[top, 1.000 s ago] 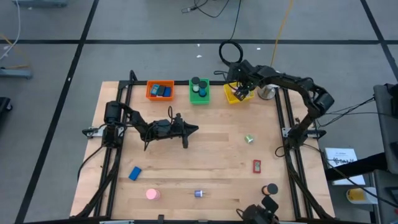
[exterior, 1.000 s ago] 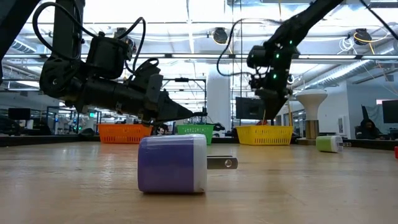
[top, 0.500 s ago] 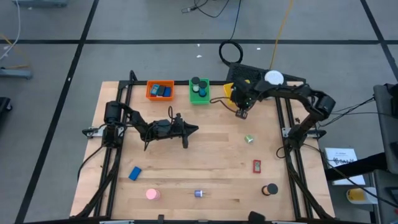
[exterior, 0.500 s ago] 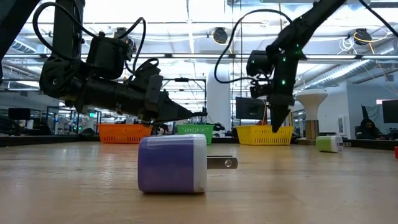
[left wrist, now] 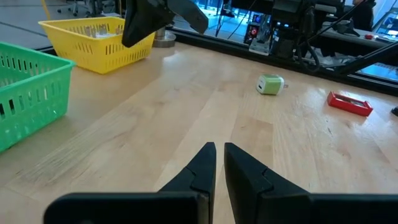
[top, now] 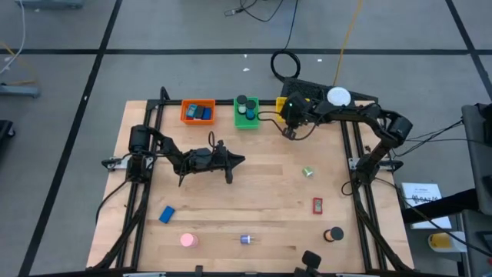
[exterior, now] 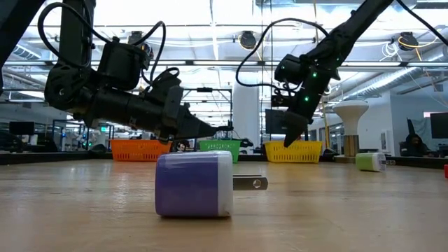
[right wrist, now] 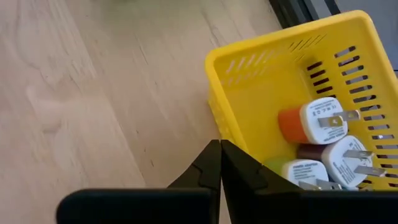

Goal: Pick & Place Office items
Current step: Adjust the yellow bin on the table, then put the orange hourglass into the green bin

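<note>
Office items lie scattered on the wooden table: a blue block [top: 167, 214], a pink round piece [top: 188, 240], a purple plug adapter [exterior: 194, 183], a green adapter [left wrist: 270, 84], a red block [left wrist: 349, 103] and a black round piece [top: 334, 235]. My right gripper [right wrist: 219, 149] is shut and holds nothing. It slants down just off the near left corner of the yellow bin [right wrist: 273, 81], where several plug adapters [right wrist: 314, 124] lie. My left gripper [left wrist: 219, 152] hovers shut and empty, low over the table's middle.
An orange bin [top: 198, 111] and a green bin [top: 247, 111], both with pieces inside, stand along the far edge next to the yellow one. A white-domed stand [top: 337, 97] rises at the far right. Black frame rails [top: 361, 200] run along both table sides.
My right gripper has come away from above the yellow bin toward the table's near edge and down, then a little to the left. It has shut its fingers and tipped to a flatter slant. My left arm has kept still.
</note>
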### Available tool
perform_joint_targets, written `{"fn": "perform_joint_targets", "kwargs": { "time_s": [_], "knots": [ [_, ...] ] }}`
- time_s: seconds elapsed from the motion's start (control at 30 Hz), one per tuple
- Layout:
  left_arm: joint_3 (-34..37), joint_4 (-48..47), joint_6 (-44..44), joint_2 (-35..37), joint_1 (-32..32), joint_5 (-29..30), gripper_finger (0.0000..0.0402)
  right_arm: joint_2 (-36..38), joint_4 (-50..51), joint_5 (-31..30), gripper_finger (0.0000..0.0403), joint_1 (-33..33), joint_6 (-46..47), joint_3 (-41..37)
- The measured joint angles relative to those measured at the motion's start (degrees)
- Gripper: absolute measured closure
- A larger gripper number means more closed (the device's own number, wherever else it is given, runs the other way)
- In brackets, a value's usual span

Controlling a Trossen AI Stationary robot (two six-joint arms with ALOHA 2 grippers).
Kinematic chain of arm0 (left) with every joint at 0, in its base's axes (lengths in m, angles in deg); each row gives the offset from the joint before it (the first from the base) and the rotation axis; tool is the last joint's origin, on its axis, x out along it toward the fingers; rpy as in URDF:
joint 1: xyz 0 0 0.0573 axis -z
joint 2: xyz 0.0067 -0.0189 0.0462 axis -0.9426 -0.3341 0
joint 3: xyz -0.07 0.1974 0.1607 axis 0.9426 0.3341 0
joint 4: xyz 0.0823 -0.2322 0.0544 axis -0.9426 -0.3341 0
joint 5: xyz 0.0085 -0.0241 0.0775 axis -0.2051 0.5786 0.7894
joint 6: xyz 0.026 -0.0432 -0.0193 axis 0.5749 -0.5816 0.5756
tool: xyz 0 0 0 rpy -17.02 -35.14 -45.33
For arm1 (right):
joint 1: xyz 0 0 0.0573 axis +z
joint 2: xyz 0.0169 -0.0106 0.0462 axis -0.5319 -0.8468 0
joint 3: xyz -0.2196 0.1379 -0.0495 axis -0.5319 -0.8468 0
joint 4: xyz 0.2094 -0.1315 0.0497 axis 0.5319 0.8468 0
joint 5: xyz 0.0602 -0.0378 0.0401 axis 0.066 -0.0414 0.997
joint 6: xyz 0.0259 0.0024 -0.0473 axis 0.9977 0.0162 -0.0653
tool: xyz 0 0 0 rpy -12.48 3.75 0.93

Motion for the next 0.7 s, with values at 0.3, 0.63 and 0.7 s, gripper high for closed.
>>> {"fn": "perform_joint_targets", "kwargs": {
  "time_s": [0.3, 0.63, 0.7],
  "knots": [
    [0.0, -0.6, -3.0, 0.0, 0.0, 0.0, 0.0369, 1.4, 0.0, -0.3, 0.0400, 1.7, 0.1, 0.0],
    [0.0, 1.0, -5.3, 0.0, -0.5, 0.0, 0.0369, 3.2, -21.2, -0.1, 0.0402, 11.1, 3.3, -10.0],
    [0.0, 2.2, -5.3, 0.0, -0.3, 0.0, 0.0369, 3.2, -27.2, 0.0, 0.0402, 13.3, 5.6, -12.8]
  ]
}}
